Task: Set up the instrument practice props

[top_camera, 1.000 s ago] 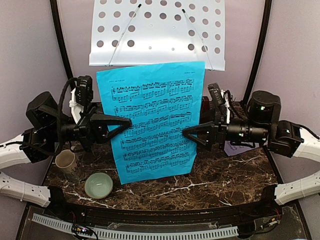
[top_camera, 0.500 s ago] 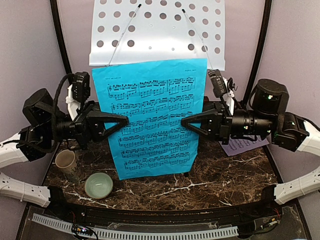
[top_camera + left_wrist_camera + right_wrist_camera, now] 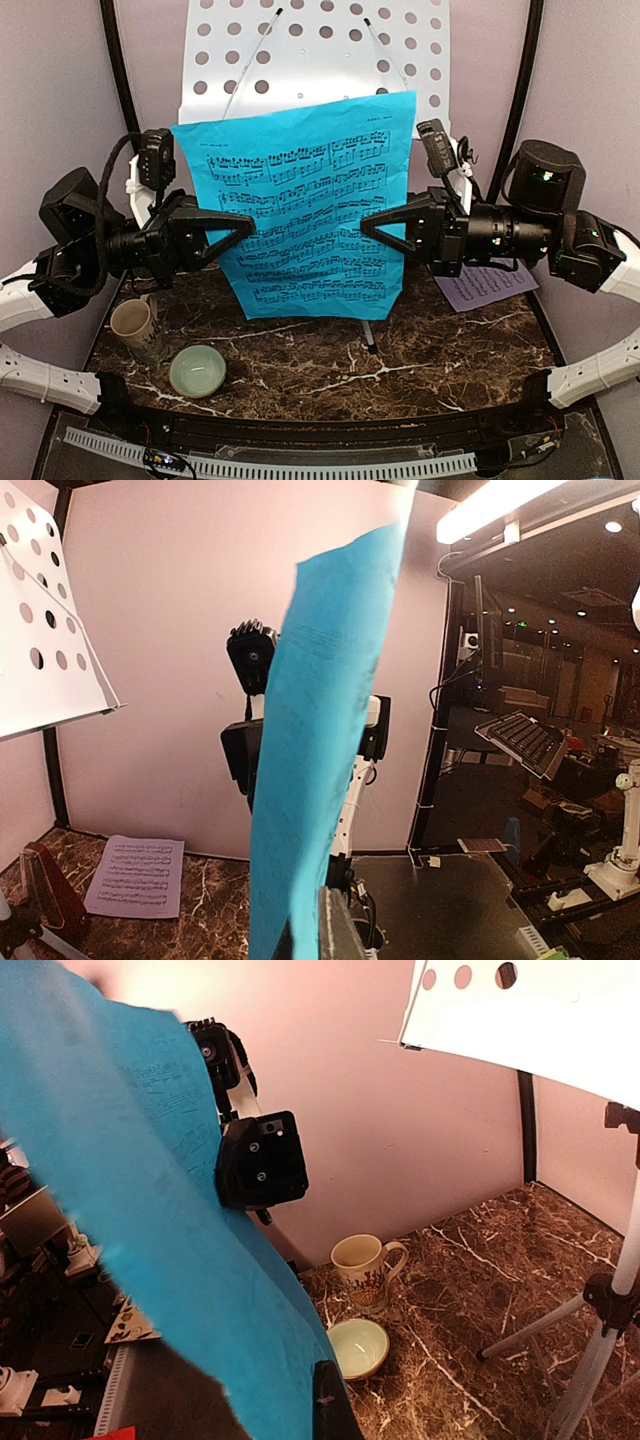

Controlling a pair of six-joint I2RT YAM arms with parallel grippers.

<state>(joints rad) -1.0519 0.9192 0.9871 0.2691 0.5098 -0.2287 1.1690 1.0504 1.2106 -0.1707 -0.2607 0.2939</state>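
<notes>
The blue sheet-music page [image 3: 310, 200] hangs in the air in front of the music stand's white perforated desk [image 3: 310, 50], and its top edge overlaps the desk's lower part. My left gripper [image 3: 252, 228] is shut on the page's left edge. My right gripper [image 3: 363, 225] is shut on its right edge. In the left wrist view the blue page [image 3: 320, 730] rises edge-on from the jaws. The pink page [image 3: 485, 283] lies flat on the table at the right. The dark-red metronome [image 3: 45, 885] stands by the stand's foot, beside the pink page [image 3: 135, 875].
A beige mug [image 3: 131, 322] and a pale green bowl [image 3: 196, 370] sit at the table's near left. One leg of the stand's tripod [image 3: 370, 338] reaches out under the blue page. The marble table [image 3: 440, 360] is enclosed by pale walls.
My right gripper has shut on the blue page's right edge. Both arms have raised the page, and its top now overlaps the stand's desk.
</notes>
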